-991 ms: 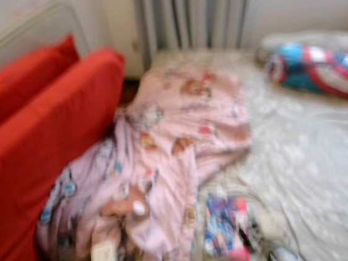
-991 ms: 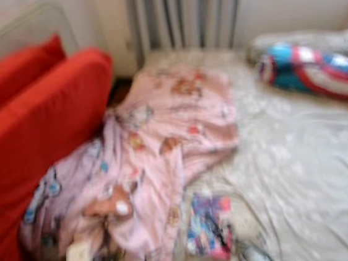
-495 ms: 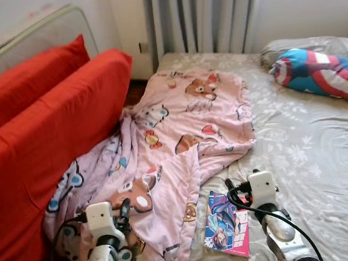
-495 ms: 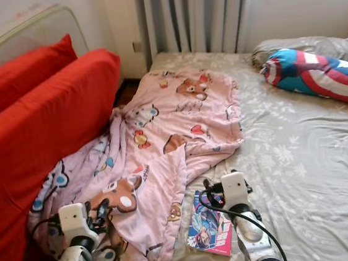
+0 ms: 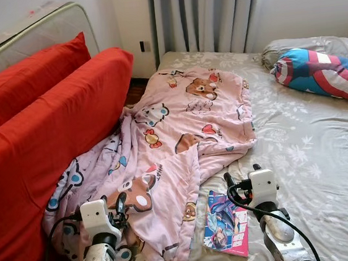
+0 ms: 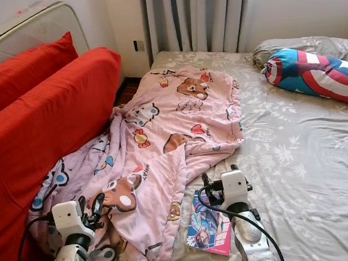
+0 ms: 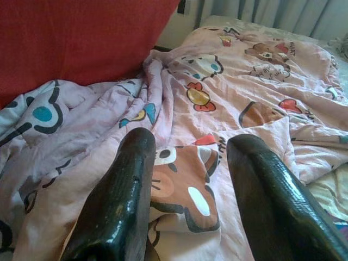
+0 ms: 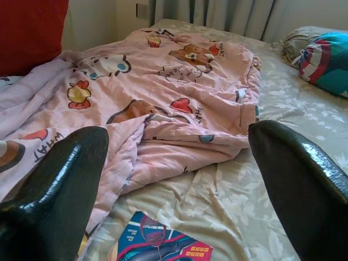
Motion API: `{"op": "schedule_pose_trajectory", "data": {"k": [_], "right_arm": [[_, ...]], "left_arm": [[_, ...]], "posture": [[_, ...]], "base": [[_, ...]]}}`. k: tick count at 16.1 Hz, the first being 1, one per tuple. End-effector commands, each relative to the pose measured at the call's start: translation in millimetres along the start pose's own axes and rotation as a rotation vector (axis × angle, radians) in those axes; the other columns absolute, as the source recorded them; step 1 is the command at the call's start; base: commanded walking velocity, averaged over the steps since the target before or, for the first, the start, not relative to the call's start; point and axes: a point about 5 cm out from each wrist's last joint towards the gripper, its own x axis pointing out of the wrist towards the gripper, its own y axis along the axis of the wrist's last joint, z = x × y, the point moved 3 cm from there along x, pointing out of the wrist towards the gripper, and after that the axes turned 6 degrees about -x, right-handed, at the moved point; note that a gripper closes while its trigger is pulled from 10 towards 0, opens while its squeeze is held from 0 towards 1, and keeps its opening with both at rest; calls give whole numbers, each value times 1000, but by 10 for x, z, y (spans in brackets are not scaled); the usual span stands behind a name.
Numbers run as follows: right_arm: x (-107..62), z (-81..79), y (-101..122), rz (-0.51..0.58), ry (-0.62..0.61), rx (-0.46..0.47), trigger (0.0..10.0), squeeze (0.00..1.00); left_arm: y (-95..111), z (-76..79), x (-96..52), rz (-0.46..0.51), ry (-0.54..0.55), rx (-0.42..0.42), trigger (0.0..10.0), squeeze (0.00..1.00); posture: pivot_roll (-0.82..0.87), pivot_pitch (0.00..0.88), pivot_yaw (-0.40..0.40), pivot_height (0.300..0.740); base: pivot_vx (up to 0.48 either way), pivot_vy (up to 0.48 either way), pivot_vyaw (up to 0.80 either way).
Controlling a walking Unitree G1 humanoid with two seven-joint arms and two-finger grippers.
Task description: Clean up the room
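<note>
A pink cartoon-print blanket [image 5: 179, 123] lies crumpled across the left half of the bed and spills down beside the red cushions. A colourful magazine [image 5: 226, 223] lies flat on the grey sheet at the blanket's lower edge. My left gripper [image 5: 120, 202] is open and hovers over the blanket's bear print [image 7: 182, 187] near the bed's near left corner. My right gripper [image 6: 219, 174] is open just above the magazine [image 8: 163, 247], pointing toward the blanket's folded edge [image 8: 179, 141]. Neither holds anything.
Two large red cushions [image 5: 43, 125] lean against an upright mattress [image 5: 38, 26] on the left. A blue, red and white shield-print pillow [image 5: 324, 74] lies at the far right of the bed. Grey curtains [image 5: 205, 12] hang behind. The grey floral sheet [image 5: 314, 165] is bare on the right.
The picture was blurred a second ago and is now sharp and slightly shifted, so the camera moved. Both grippers sit higher in the picture. Blanket and magazine lie as before.
</note>
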Motion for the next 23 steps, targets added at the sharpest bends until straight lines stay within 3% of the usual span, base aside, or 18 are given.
{"op": "schedule_pose_trajectory", "data": {"k": [1, 3, 8, 13, 17, 19, 23], "right_arm": [[47, -1, 80, 19, -5, 3, 10000, 0], [56, -68, 5, -45, 5, 2, 10000, 0], [81, -118, 29, -45, 17, 1, 10000, 0], [37, -73, 21, -29, 5, 7, 10000, 0], [65, -126, 53, -28, 15, 17, 10000, 0], [80, -113, 17, -67, 4, 12, 10000, 0], [96, -117, 32, -63, 7, 11, 10000, 0]], "left_arm": [[29, 11, 0, 3, -4, 3, 10000, 0], [40, 8, -14, 8, 4, 2, 10000, 0], [31, -11, -27, -8, 5, 9, 10000, 0], [41, 46, 15, -18, -7, 10, 10000, 0], [78, 45, 35, -15, -7, 13, 10000, 0], [92, 42, 47, -15, -6, 13, 10000, 0], [110, 88, 119, -27, -27, 22, 10000, 0]], "posture": [[-43, 0, -37, 740], [-32, 0, -42, 732], [-26, 0, -36, 677], [-48, 37, -22, 677], [-35, 65, -21, 677], [-36, 73, -18, 677], [-37, 84, -14, 647]], "base": [[0, 0, 0], [0, 0, 0], [0, 0, 0], [0, 0, 0], [0, 0, 0], [0, 0, 0], [0, 0, 0]]}}
